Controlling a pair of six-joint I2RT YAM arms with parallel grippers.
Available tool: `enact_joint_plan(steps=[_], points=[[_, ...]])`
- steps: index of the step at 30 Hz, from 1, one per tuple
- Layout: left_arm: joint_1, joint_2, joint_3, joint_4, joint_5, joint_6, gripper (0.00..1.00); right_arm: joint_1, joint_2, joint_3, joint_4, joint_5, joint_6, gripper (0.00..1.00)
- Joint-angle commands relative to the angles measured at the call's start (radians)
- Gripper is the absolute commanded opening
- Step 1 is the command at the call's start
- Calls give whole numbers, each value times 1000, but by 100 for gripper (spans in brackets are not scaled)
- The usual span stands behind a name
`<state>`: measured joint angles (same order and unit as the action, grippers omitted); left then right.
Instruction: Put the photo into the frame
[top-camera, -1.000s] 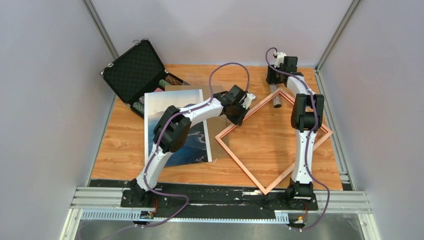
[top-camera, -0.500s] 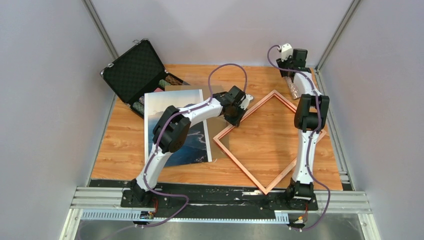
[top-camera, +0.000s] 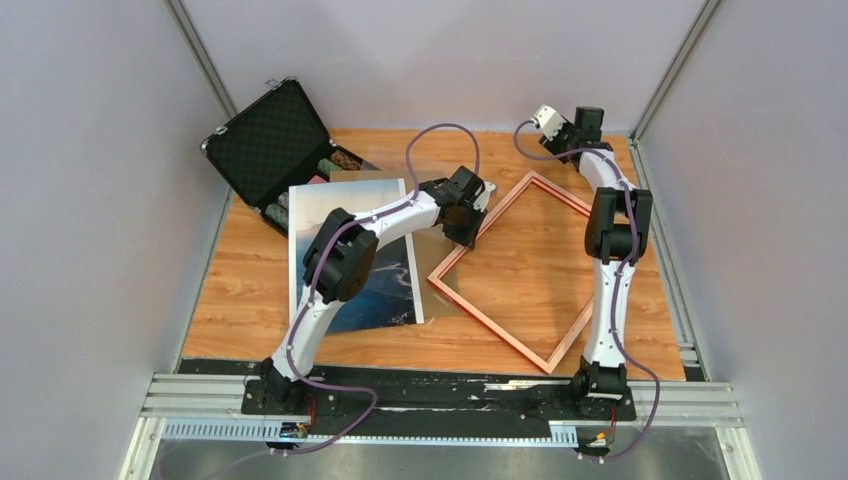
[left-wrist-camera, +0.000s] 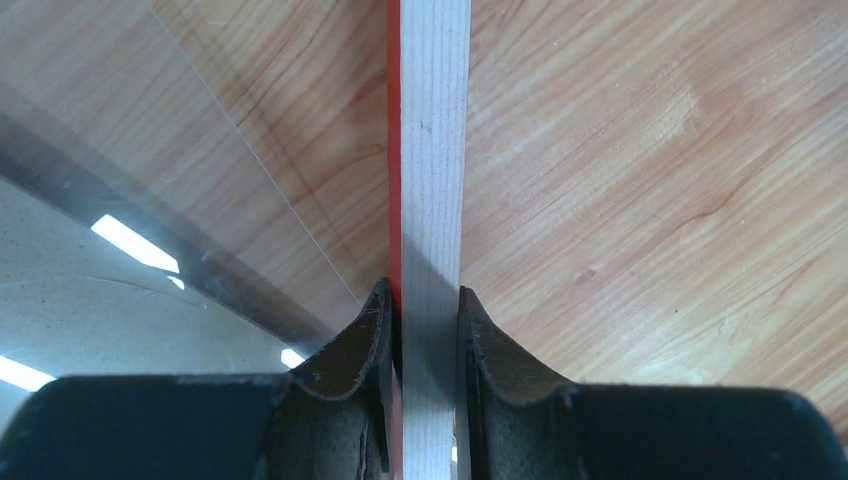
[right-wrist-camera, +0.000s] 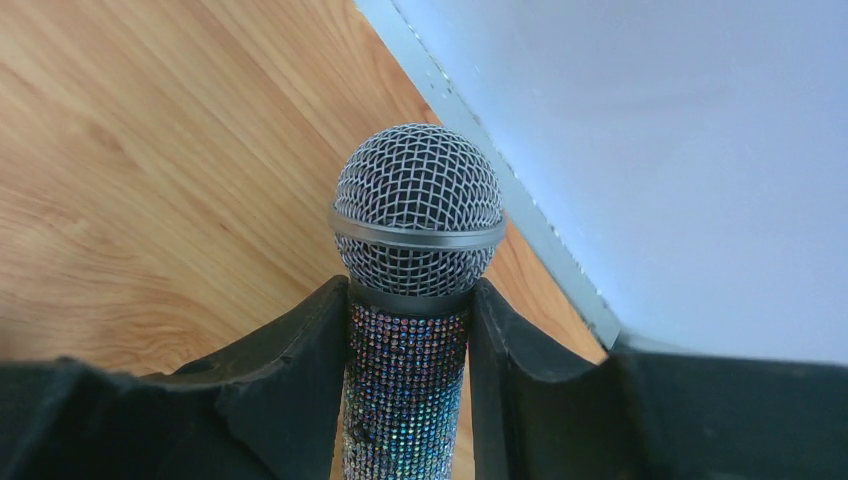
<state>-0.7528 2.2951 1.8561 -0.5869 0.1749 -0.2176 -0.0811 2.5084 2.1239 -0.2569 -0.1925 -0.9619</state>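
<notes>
With the left end effector (left-wrist-camera: 426, 305) clamped across one rail of the frame (left-wrist-camera: 432, 150), red face against one finger and bare wood edge toward the wrist camera, the grip looked square and deep enough. A clear pane (left-wrist-camera: 200, 170) lay just outside that rail, so a twist at the wrist would risk scraping it. Best to move the frame slowly, without rolling it. From above, the frame sat right of centre on the counter (top-camera: 250, 290) and looked tipped up on the held side, its left corner over the clear pane. The photo (top-camera: 340, 205) lay face up just left of that, partly under the left arm (top-camera: 345, 255) — touching the pane or overlapping it, couldn't tell. The right end effector (right-wrist-camera: 410, 290) was closed around a sparkly microphone (right-wrist-camera: 417, 210) at the far right corner, near the wall (right-wrist-camera: 700, 150). Judgement: park the mic well apart from the frame, lying where it can't roll back — then lay the frame rear side up beside the photo.
</notes>
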Motion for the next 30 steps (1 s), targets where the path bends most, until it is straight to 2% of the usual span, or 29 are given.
enact_joint_plan(steps=[1,9,15,20,21,24,30], points=[[7,10,77,-6,15,-112,0,21,13,23,47,-56,-164,8],[7,55,96,10,33,-246,0,26,56,47,48,-47,-207,26],[7,91,112,10,24,-265,0,23,58,46,45,-3,-142,16],[5,99,110,22,-5,-249,0,10,61,31,44,26,-107,19],[4,100,107,25,-9,-248,0,8,58,25,44,24,-99,23],[-1,100,93,31,-26,-263,0,4,49,24,44,21,-66,42],[-24,100,56,41,-23,-347,0,0,3,34,45,2,39,74]])
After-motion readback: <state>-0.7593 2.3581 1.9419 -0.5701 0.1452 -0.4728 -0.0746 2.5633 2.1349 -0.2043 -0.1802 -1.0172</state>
